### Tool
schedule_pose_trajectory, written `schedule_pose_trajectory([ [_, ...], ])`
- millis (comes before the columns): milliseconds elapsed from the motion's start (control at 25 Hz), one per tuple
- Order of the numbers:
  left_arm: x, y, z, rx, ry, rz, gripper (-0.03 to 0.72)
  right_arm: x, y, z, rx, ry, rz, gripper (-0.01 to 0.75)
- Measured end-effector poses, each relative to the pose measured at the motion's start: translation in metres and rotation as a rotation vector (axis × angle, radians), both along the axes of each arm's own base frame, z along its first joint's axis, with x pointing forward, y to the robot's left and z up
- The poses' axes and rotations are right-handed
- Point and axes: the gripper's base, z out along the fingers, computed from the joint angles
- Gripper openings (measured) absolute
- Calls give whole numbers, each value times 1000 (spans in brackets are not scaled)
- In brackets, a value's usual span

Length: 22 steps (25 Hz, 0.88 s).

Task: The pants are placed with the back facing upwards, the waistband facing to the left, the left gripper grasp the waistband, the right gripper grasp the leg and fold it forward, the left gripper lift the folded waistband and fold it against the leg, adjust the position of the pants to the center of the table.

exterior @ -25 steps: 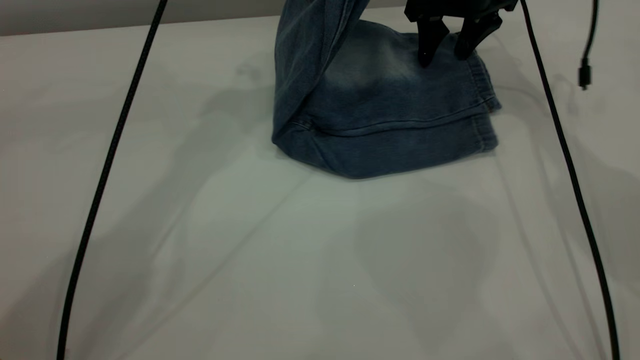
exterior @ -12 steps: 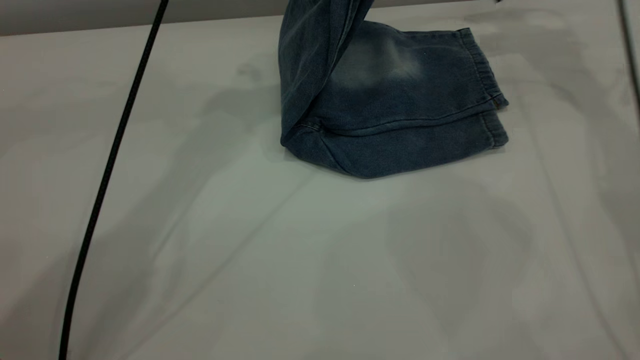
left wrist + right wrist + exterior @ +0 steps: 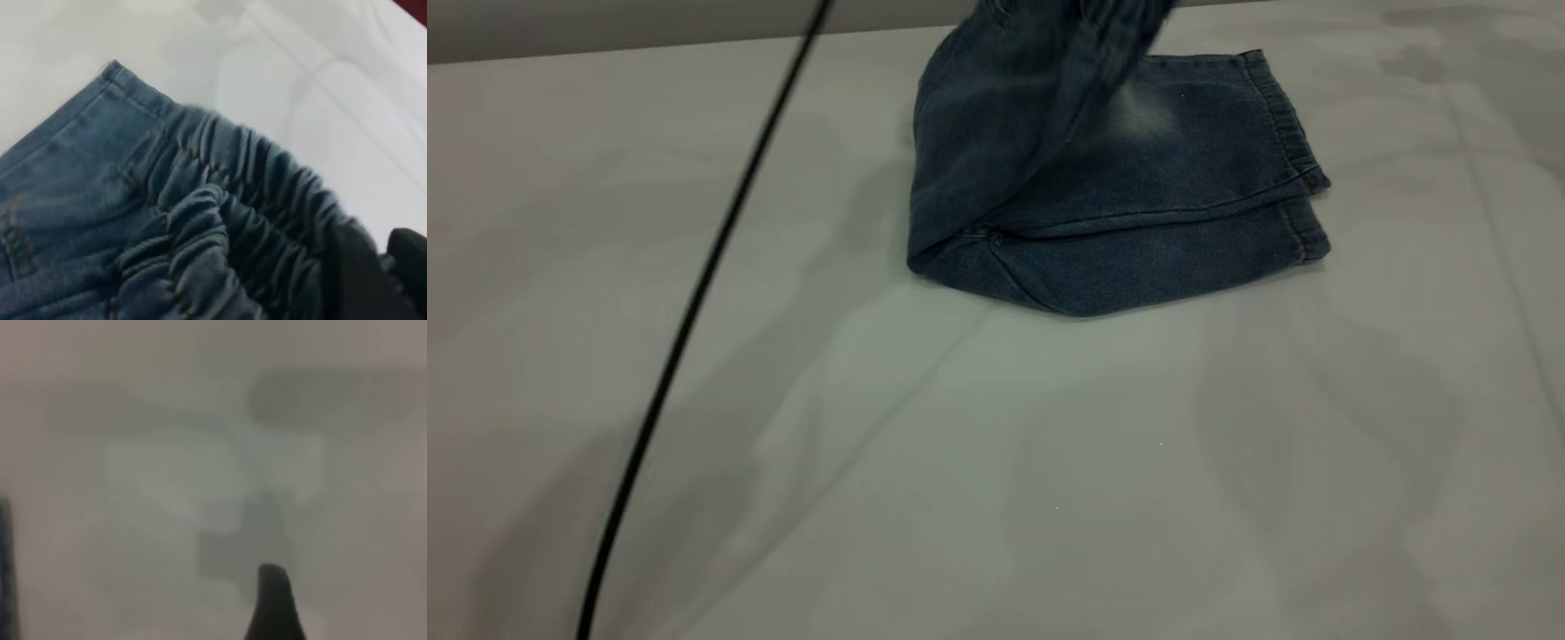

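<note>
One end effector, the left [image 3: 373, 267], clamped on waistband [image 3: 220, 200], now farther over leg [image 3: 1165, 169].

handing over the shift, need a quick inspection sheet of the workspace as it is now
surface: table, pale, faintly creased, bare apart from the job's things.
job's things: pants folded at the far side; waistband lifted over them.
clutter: nothing seen.
grippers: left gripper shut on the waistband; right gripper, one fingertip visible, above bare table.
cables: black cable slants across the left side.
surroundings: grey strip behind the far edge.
</note>
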Motion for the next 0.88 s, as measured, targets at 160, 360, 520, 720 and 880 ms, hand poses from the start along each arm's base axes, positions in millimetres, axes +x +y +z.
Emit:
schedule_pose_trajectory([
  [160, -4, -23, -21, -1, -63, -21, 295, 0, -3, 0, 0, 0, -6, 437],
  [360, -7, -38, -31, -31, -77, 6, 452, 0, -3, 1, -4, -2, -7, 437],
  [520, -4, -33, -18, -35, -95, 11, 498, -1, -4, 20, -9, -34, -7, 437],
  [720, -4, -21, 7, 41, -64, 18, 505, -9, -1, 80, 3, -143, -11, 437],
  [880, -4, -12, 10, 187, -41, 52, 506, -23, 11, 143, 49, -261, -8, 437],
])
